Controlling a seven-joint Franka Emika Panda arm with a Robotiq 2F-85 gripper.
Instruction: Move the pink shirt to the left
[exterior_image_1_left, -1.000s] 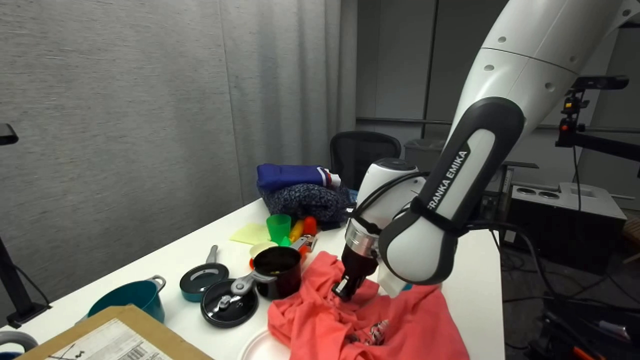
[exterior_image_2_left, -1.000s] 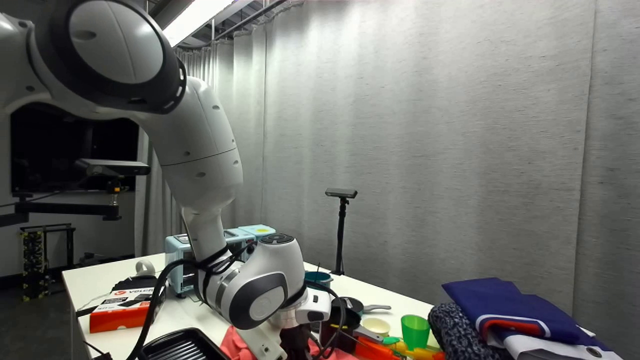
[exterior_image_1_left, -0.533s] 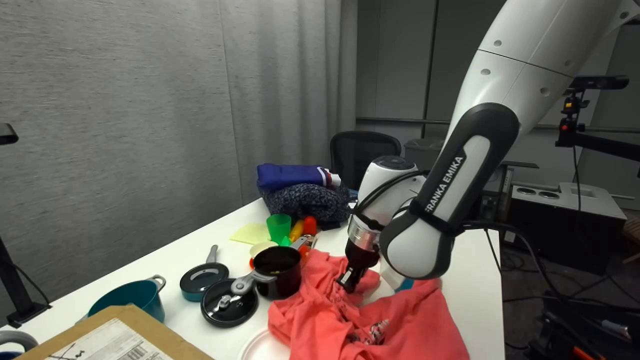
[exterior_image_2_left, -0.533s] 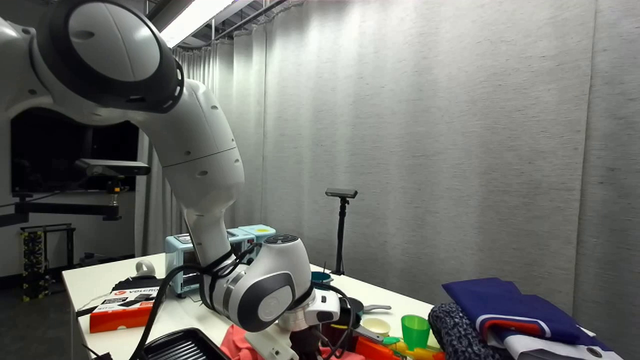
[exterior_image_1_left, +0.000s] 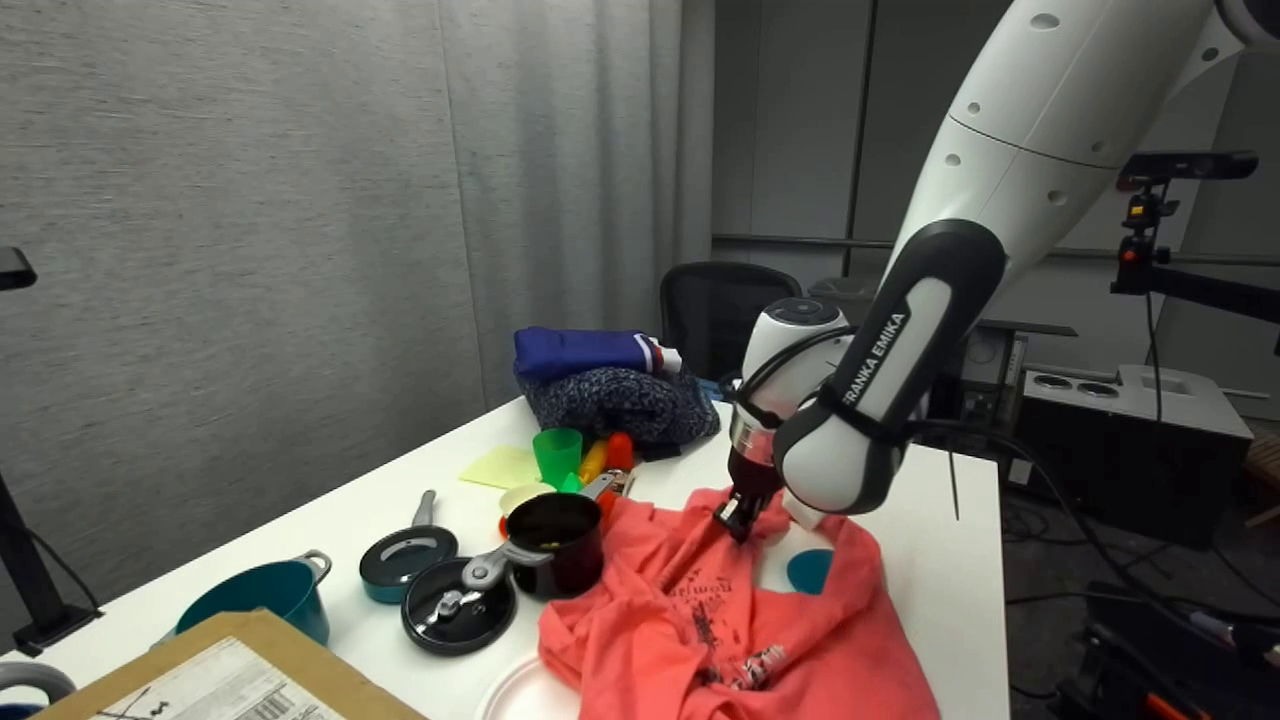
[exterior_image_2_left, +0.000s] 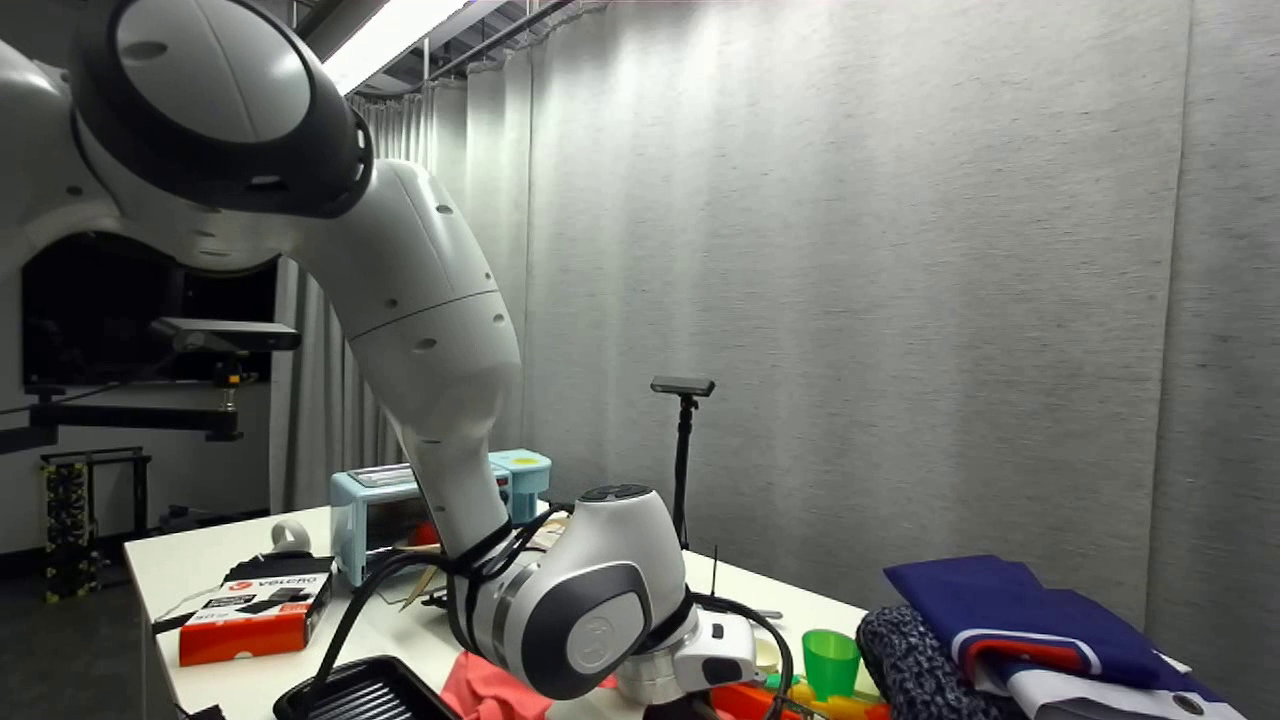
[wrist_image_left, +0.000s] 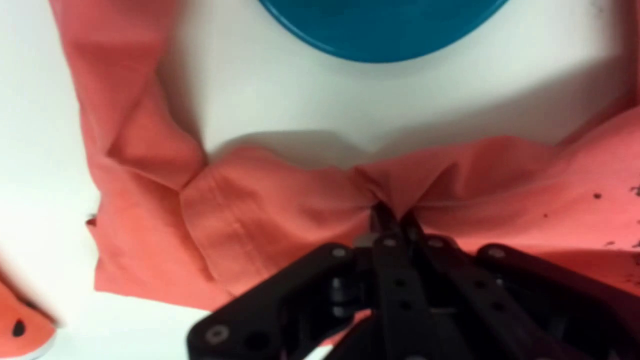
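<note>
The pink shirt (exterior_image_1_left: 650, 640) lies crumpled and partly spread on the white table, its dark print facing up. Part of it also shows in an exterior view (exterior_image_2_left: 490, 690), mostly behind the arm. In the wrist view the shirt (wrist_image_left: 240, 225) runs across the picture, with a pinched fold between the fingertips. My gripper (exterior_image_1_left: 735, 522) is at the shirt's far edge, pointing down. In the wrist view the gripper (wrist_image_left: 397, 215) is shut on that fold, and creases run out from it. At the bottom of an exterior view the fingers are out of sight.
A teal disc (exterior_image_1_left: 810, 570) lies beside the shirt. A black pot (exterior_image_1_left: 560, 550), a lid (exterior_image_1_left: 460, 615) and a small pan (exterior_image_1_left: 405, 555) stand along one side. Folded cloths (exterior_image_1_left: 620, 400), a green cup (exterior_image_1_left: 557, 455), a cardboard box (exterior_image_1_left: 220, 675) and a black tray (exterior_image_2_left: 365, 690) are also there.
The gripper has moved from the shirt's middle toward the table's far end, pulling the held fabric along. The shirt has spread out, and its print and the teal disc show more.
</note>
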